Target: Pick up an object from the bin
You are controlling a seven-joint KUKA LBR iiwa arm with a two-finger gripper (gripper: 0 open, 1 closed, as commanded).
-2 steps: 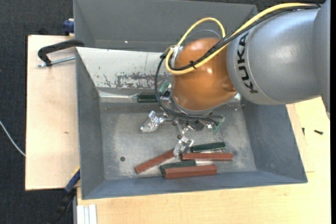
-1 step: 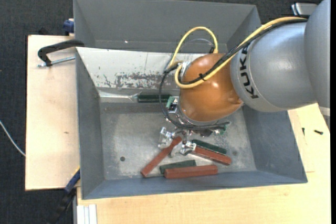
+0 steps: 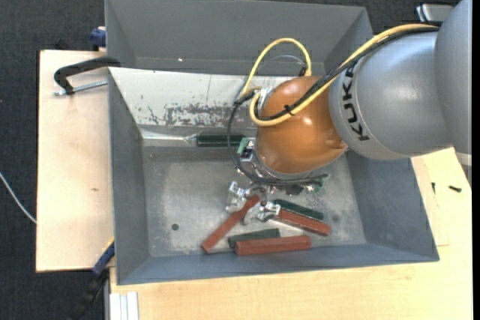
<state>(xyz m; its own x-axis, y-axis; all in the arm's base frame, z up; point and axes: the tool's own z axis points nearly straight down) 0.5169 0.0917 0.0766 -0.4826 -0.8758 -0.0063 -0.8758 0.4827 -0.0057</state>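
Camera view: grey metal bin [image 3: 126,161], arm [image 3: 405,97] reaching in from the right, orange wrist cover [image 3: 296,130] over the bin's middle, yellow cable [image 3: 279,46] looped above the cover. Gripper [image 3: 253,204] is low over the floor in the near half of the bin, just right of centre. Its two metal fingers [image 3: 238,196] stand apart, one on each side of the upper end of a long red-brown stick [image 3: 223,230]. That stick lies slantwise, its lower end toward the near-left of the floor and its upper end between the fingers. Whether the fingers press on it cannot be told; the gap between them looks wider than the stick. Just beside, toward the near wall, a dark green bar [image 3: 255,235] lies flat, and a second red-brown bar [image 3: 274,244] lies alongside it, the two touching or nearly so. To the gripper's right a third red-brown bar [image 3: 307,224] lies at a slight angle with a green bar [image 3: 301,211] just behind it. Well apart, at the foot of the far wall, lies a dark green oblong piece [image 3: 217,140].
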